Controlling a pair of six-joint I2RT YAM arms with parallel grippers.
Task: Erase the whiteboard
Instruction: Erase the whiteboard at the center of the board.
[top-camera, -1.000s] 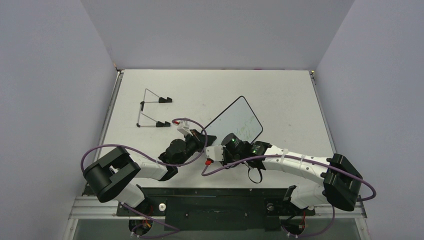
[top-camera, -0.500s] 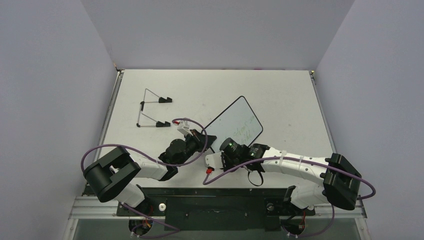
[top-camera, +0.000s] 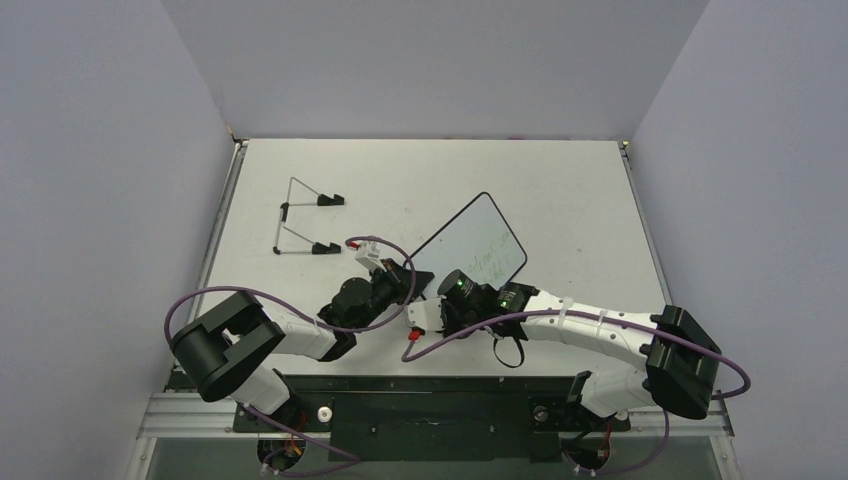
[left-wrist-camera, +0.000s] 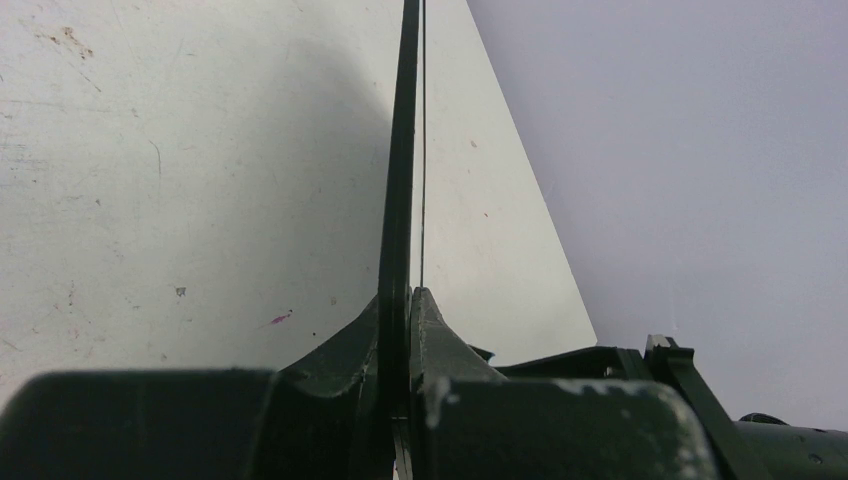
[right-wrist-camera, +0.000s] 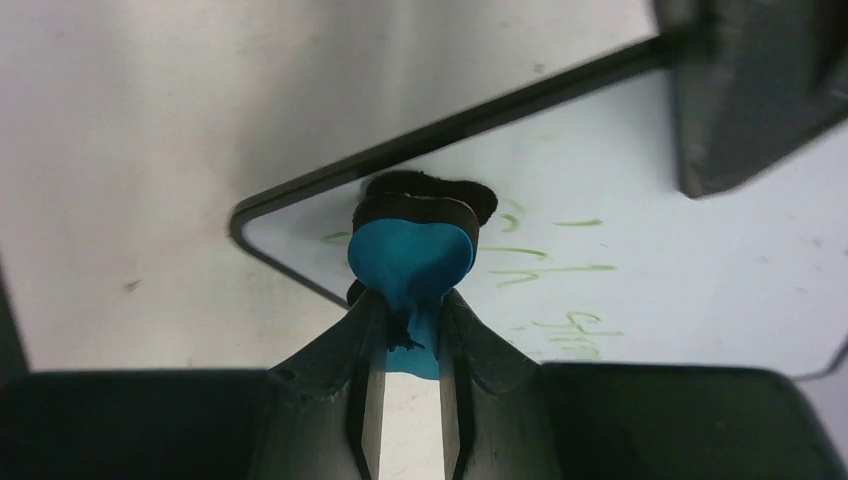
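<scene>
The whiteboard (top-camera: 478, 245) is a thin white board with a black rim, lying tilted near the table's middle with faint green handwriting. My left gripper (top-camera: 410, 276) is shut on its near-left edge; in the left wrist view the board's black edge (left-wrist-camera: 400, 180) runs straight out from between the jaws. My right gripper (top-camera: 452, 293) is shut on the blue-and-black eraser (right-wrist-camera: 410, 255), whose black felt presses on the board's face (right-wrist-camera: 640, 240) near one rounded corner. Green writing (right-wrist-camera: 560, 270) lies just right of the eraser.
A thin wire stand (top-camera: 305, 222) with black feet lies at the table's back left. Grey walls close in the table on three sides. Purple cables loop off both arms near the front edge.
My right gripper with the eraser drew back toward the near left over the board, then shifted slightly forward again. The left gripper and board have stayed put.
</scene>
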